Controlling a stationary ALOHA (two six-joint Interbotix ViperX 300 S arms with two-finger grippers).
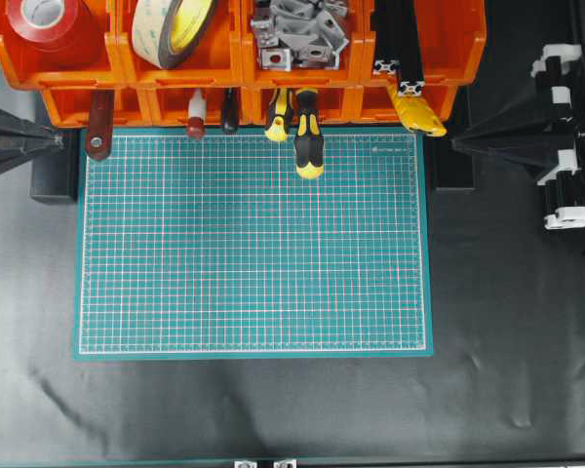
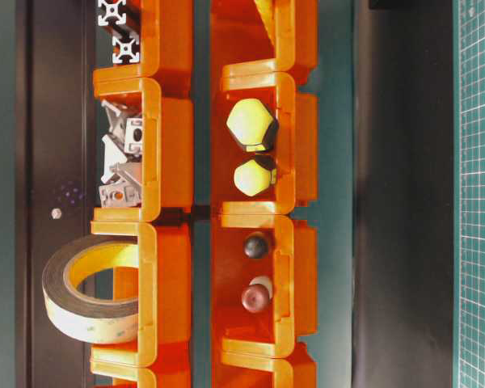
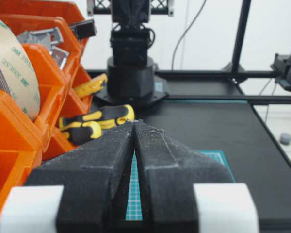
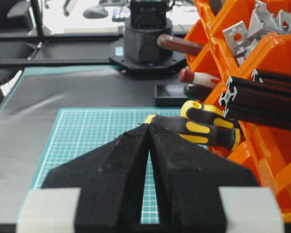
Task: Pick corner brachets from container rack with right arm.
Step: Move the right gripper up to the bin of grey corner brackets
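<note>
Overhead exterior view: corner brachets (image 1: 297, 34) sit piled in an upper-row bin of the container rack (image 1: 78, 68) at top centre. Right pincer (image 4: 149, 127) at right edge of frame, tips pressed together, holding nothing. Left pincer (image 3: 134, 124) likewise closed, empty. Green mat (image 1: 253, 244) on surface, both pincers off its sides.

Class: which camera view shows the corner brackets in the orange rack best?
The overhead view: the corner brackets lie heaped in their bin, seen from above. The table-level view shows them side-on behind the bin wall; both wrist views catch only a few at the frame edge.
</note>
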